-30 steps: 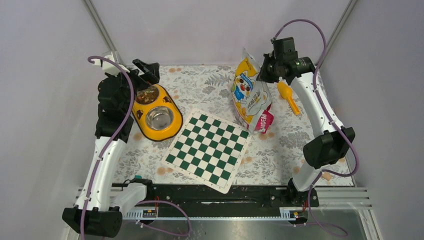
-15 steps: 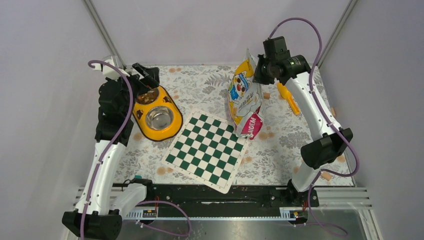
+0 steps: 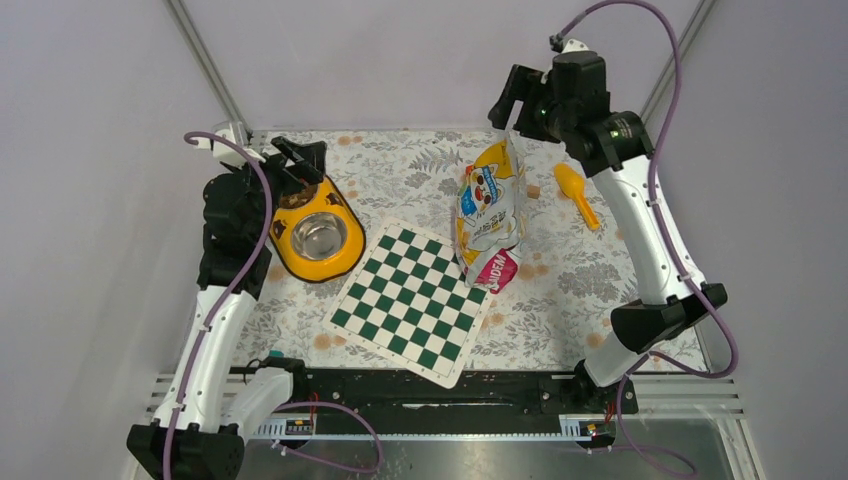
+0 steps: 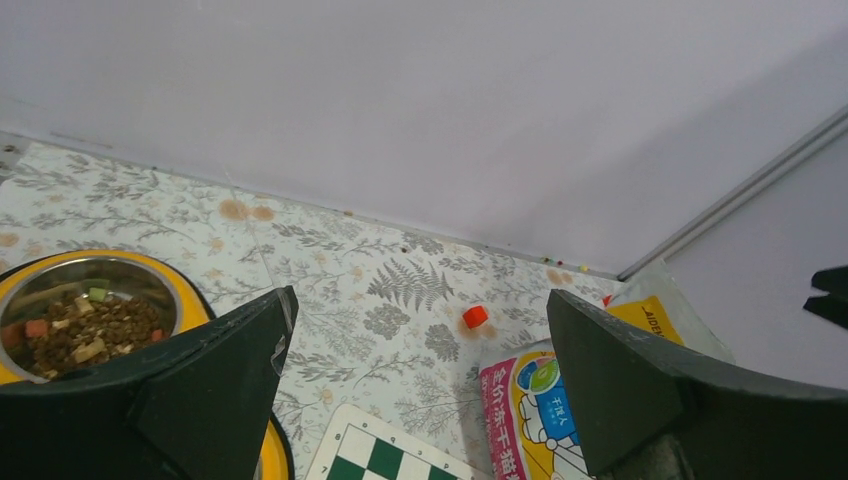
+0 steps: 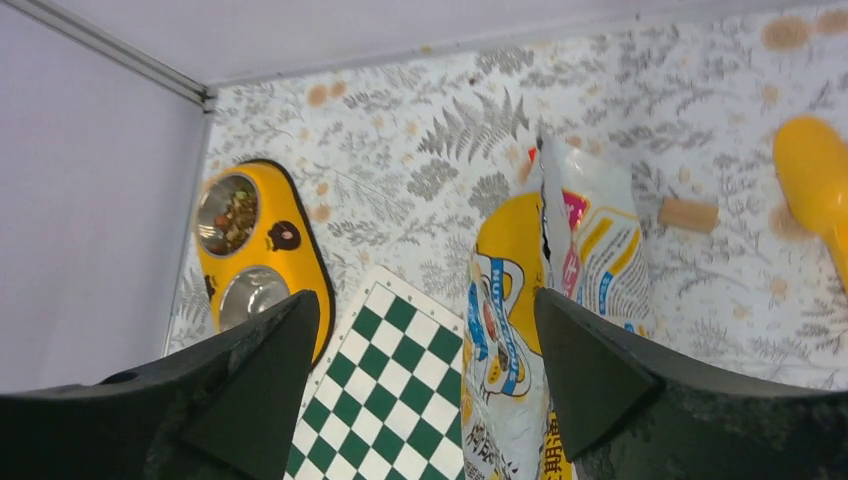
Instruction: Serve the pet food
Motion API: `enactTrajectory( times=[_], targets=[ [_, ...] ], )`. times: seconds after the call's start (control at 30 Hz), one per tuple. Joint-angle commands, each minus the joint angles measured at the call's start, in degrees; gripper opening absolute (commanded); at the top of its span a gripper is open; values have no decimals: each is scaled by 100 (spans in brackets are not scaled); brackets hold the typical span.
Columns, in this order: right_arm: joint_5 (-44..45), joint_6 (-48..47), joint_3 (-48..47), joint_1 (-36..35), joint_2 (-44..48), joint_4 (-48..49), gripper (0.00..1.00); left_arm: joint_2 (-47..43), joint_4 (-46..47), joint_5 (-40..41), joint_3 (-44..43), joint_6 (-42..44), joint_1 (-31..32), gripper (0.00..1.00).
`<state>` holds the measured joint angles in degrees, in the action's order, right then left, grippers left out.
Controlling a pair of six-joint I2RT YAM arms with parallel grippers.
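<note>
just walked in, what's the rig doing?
The right gripper hangs open above the food bag, not touching it; the bag stands by itself at the chessboard edge. The left gripper, also open and empty, hovers at the yellow double bowl: far cup holds pet food, near cup empty. The yellow scoop lies on the table.

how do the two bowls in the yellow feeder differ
The far bowl holds a heap of pet food; the near bowl holds nothing, its steel bottom bare and shiny. The near bowl lies right beside the chessboard; the far bowl sits further from it, toward the back wall. Both are round steel cups sunk in the same yellow feeder.
</note>
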<state>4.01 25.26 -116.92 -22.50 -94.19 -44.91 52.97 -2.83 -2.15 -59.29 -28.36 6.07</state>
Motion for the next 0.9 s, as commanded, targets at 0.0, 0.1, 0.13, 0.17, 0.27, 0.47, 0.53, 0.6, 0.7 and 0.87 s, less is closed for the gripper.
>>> enactTrajectory(
  times=[0.0,0.1,0.13,0.17,0.27,0.47,0.53,0.6,0.7,0.87],
  targets=[
    [-661,-288,-534,240,192,149,86,-236,1249,-460,320,-115,-26,99],
    [-889,-98,-661,474,185,-115,84,-129,1266,-874,166,-125,-62,99],
    [-877,-35,-650,565,218,-243,83,-66,1177,-1015,60,-125,-68,99],
    [-882,11,-629,628,251,-373,81,0,1079,-1151,-61,-125,-69,99],
    [-876,72,-368,811,418,-572,74,209,976,-1461,-277,-248,-73,99],
    [-975,294,892,1062,1029,-277,79,1231,236,-2864,-1023,-272,335,94],
    [-1061,720,1400,1149,1236,-33,77,1563,174,-2859,-1019,-465,717,92],
    [-1395,1276,1889,1222,1409,292,69,1933,170,-2851,-1113,-770,1113,91],
    [-1723,1540,2595,1231,1615,909,56,2562,322,-2840,-1405,-1203,1674,87],
    [-1731,1223,3041,1268,1735,1259,45,3465,687,-2695,-2188,-1575,2309,87]
  ],
)
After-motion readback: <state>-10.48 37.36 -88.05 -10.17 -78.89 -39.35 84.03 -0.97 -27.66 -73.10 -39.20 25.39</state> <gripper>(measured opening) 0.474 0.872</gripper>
